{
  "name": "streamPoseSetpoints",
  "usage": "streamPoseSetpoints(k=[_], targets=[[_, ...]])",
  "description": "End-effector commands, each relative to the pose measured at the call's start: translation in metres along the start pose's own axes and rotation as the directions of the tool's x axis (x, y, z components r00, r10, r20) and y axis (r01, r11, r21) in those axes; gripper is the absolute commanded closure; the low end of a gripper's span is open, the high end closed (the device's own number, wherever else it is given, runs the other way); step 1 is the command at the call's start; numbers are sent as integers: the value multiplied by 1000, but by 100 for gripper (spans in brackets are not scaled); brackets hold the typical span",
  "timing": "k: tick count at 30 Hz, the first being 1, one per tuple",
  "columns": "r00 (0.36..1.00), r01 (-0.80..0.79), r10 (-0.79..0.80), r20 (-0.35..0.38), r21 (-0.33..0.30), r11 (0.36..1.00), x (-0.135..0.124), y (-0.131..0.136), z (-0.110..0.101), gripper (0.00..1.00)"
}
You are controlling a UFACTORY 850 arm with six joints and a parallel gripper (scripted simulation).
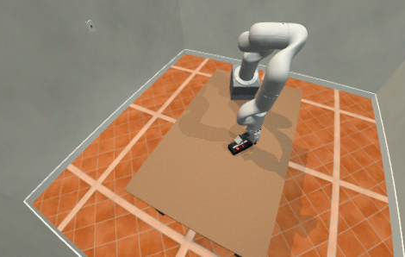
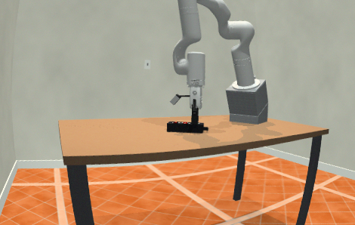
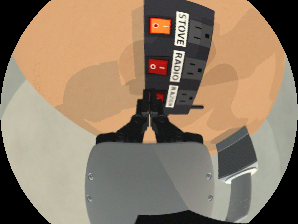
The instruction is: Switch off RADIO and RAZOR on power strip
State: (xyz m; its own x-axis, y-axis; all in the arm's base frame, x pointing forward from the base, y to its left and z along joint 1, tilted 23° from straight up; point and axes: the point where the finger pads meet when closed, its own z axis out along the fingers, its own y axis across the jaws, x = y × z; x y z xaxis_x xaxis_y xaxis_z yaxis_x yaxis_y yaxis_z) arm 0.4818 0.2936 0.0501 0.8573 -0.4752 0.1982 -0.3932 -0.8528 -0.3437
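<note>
A black power strip (image 1: 239,147) (image 2: 185,127) (image 3: 178,52) lies flat on the brown table (image 1: 199,181) (image 2: 129,140). In the wrist view it shows three red rocker switches: the STOVE switch (image 3: 160,26) glows bright orange-red, the RADIO switch (image 3: 157,67) is a plainer red, and the nearest switch (image 3: 158,96) is dark and partly hidden by my fingers. Its label reads RAZOR. My gripper (image 3: 149,97) (image 2: 194,112) (image 1: 247,139) is shut, empty, pointing straight down with its tips on or just above that nearest switch.
The arm's grey base block (image 1: 244,88) (image 2: 247,102) stands at the table's back. The wrist camera bracket (image 2: 175,99) sticks out left of the gripper. The table stands on an orange tiled floor (image 1: 104,142) with grey walls around.
</note>
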Motion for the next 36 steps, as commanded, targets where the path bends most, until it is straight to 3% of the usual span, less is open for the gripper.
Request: streamPoseSetpoints(k=[1,11,25,36], targets=[[1000,0,0,0,0,1000,0,0,1,100],[1000,0,0,0,0,1000,0,0,-2,100],[1000,0,0,0,0,1000,0,0,-36,100],[1000,0,0,0,0,1000,0,0,-39,100]])
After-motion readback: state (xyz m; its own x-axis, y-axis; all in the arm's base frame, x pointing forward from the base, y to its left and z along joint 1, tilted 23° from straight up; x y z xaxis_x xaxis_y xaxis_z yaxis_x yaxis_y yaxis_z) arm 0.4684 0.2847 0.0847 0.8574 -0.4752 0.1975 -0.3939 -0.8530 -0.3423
